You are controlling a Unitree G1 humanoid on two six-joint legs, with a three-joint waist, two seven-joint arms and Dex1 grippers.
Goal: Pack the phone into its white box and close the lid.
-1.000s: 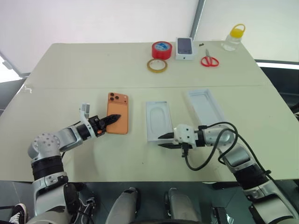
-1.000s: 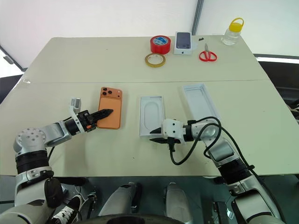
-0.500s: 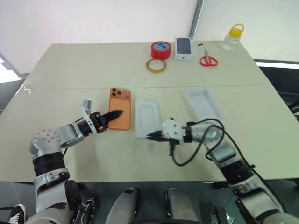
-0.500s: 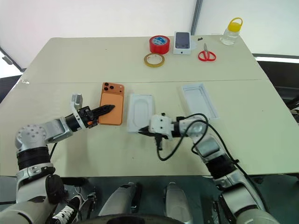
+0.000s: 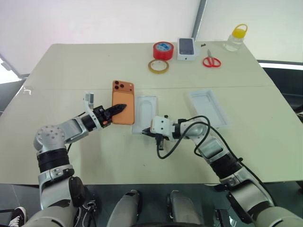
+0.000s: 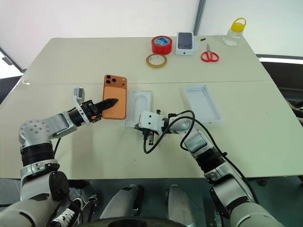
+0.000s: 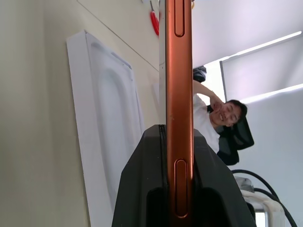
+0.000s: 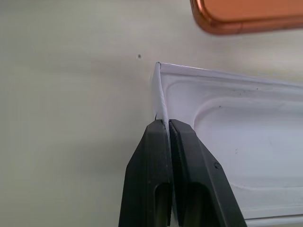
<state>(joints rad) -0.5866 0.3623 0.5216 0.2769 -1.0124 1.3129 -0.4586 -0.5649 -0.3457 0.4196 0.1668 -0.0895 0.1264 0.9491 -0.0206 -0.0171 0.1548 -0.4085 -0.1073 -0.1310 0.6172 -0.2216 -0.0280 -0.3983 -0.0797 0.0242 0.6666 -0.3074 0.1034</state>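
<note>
**Grippers clamped on phone and insert at mid-surface**

Grippers sit nearest, both low over the pale surface (image 5: 94, 66). The left gripper (image 5: 119, 109) is clenched on the phone (image 5: 123, 108), its black fingers pinching the orange edge; in the left wrist view the phone's side rail with its buttons rises straight up from between the pads. The phone faces camera-side up, its three dark lenses at the far corner. The right gripper (image 5: 144, 133) is pinched tight on the near short wall of a thin white insert (image 5: 146, 114) with a rounded oblong recess; the right wrist view shows the fingers (image 8: 156, 156) closed on that thin wall close to a corner. A black cable loops from the right wrist over the surface.

The insert lies just beside the phone, on its right, their long sides nearly parallel with a narrow gap between them. Further right, well apart from both, lies a white box shell (image 5: 208, 108) open side up, slightly angled.

At the far edge sit a yellowish tape ring (image 5: 158, 66), a red tape roll (image 5: 163, 50), a small white box bearing a dark phone picture (image 5: 187, 48), red-handled scissors (image 5: 211, 61) and a clear bottle with a yellow cap (image 5: 236, 38). A person shows in the left wrist view's background.
</note>
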